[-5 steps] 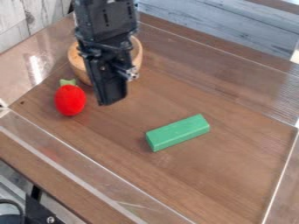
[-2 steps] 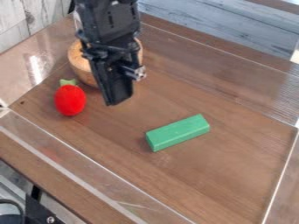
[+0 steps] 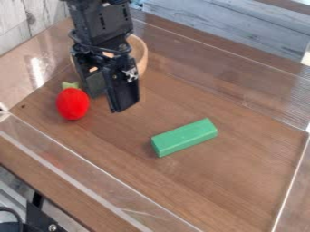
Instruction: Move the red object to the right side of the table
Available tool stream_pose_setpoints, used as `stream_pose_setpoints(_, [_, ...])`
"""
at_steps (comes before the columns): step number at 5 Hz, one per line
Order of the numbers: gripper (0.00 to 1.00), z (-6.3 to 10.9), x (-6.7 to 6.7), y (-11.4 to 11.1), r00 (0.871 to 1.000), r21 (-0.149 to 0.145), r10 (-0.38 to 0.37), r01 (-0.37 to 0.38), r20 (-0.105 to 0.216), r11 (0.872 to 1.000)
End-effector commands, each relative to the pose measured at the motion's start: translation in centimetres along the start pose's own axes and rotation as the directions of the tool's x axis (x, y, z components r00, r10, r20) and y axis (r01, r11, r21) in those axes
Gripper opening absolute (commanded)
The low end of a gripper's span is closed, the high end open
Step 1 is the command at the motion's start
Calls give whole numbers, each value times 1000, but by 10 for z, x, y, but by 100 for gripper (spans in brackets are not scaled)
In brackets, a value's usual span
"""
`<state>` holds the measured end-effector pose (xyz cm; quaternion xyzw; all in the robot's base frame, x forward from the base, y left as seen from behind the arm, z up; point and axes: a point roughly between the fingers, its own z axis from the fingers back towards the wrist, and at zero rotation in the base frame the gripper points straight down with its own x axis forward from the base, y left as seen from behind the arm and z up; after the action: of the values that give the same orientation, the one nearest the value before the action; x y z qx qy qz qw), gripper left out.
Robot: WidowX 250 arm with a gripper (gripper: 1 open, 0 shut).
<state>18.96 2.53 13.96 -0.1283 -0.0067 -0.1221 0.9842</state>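
Note:
The red object (image 3: 72,103), a small strawberry-like toy with a green top, lies on the left part of the dark wood table (image 3: 230,91). My gripper (image 3: 103,98) hangs just right of it, pointing steeply down. Its two dark fingers stand apart, one finger (image 3: 82,80) close above the toy's right side and the other (image 3: 122,91) further right. Nothing is between them. The toy is not touched as far as I can tell.
A wooden bowl (image 3: 138,53) sits behind the gripper, mostly hidden by the arm. A green rectangular block (image 3: 184,137) lies right of centre. Clear plastic walls (image 3: 72,172) edge the tabletop on the front and sides.
The fingers, together before, have spread apart. The hand has shifted slightly left toward the red toy. The toy and the green block have not moved.

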Motion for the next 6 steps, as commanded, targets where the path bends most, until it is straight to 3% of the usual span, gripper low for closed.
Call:
stream_pose_setpoints(1, [100, 5, -2, 21, 999, 28, 26, -27, 30, 999])
stream_pose_setpoints(3, [100, 2, -17, 89, 994, 54, 77, -82, 75, 995])
stream_pose_setpoints(4, [100, -7, -17, 106, 993, 57, 92, -96, 79, 994])
stream_pose_setpoints(6, [100, -31, -5, 137, 990, 61, 119, -124, 77, 990])
